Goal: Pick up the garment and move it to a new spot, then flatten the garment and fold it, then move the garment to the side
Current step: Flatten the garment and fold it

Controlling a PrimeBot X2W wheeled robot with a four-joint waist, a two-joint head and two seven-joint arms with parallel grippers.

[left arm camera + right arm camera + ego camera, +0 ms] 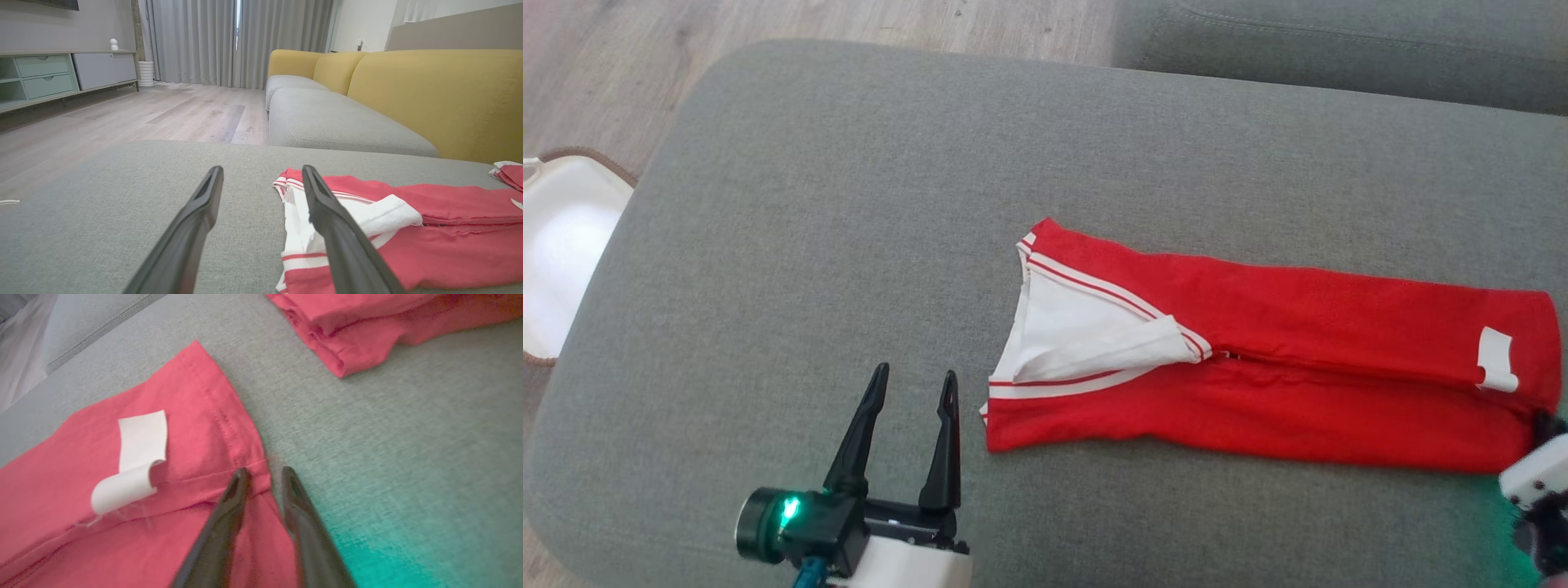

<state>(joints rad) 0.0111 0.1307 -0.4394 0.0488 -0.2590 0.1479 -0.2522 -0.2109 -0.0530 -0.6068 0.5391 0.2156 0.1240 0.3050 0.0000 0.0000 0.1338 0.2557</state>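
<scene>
garment (1274,400) lies just right of left gripper (915,372).

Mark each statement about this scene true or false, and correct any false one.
1. The red garment with white trim lies on the grey fabric cushion. True.
2. The left gripper clamps the white collar. False: it stands open beside the collar.
3. A curled white label sits near the garment's hem end. True.
4. The right gripper is at the collar end. False: it is at the hem end.
</scene>
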